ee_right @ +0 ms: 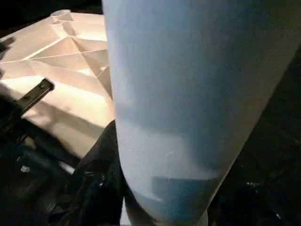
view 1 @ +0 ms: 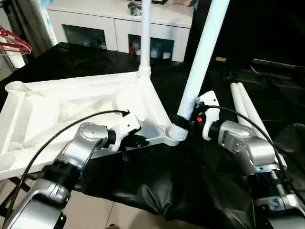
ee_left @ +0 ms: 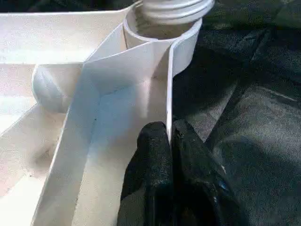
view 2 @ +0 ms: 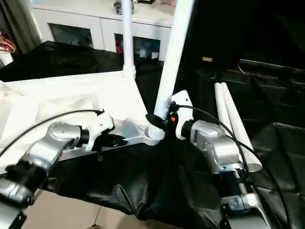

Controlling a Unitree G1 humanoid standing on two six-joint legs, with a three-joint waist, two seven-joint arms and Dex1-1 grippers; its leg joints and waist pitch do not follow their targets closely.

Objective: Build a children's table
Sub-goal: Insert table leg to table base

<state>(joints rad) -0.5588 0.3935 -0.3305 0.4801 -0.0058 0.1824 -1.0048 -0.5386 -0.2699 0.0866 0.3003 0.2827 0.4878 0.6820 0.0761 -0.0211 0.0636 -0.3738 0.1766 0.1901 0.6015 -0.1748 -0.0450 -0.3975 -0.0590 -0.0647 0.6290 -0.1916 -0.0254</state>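
both grippers clamped; left gripper (ee_left: 170, 155) on tabletop (view 1: 71, 109) rim; right gripper (view 1: 183, 121) on leg (view 1: 202, 57).

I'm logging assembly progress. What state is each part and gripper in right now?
Tabletop: upside down, ribs up.
Far leg: upright in its socket.
Near leg: tilted, its foot at the near corner socket.
Spare legs: two, lying loose side by side.
Left gripper: shut on the tabletop's rim.
Right gripper: closed around the near leg.
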